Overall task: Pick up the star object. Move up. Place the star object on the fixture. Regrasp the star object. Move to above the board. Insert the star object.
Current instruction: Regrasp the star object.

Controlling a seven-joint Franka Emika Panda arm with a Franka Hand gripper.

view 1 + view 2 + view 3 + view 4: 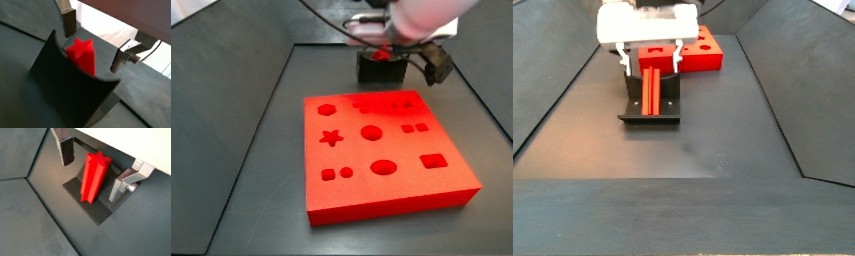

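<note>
The star object (94, 176) lies propped along the fixture (651, 110) — steadied for regrasping. The gripper (93, 170) straddles it, fingers (65, 150) spread, gripping nothing — board (382, 150) at six o'clock.

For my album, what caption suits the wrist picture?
Open end effector straddling the red star object resting on the dark fixture.

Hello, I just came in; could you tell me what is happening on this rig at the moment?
The Panda arm's pincer is at the fixture, with its fingers open on either side of the star object. The red bar rests on the fixture and the fingers do not appear to clamp it. The board lies apart on the floor, and its star hole is empty.
</note>
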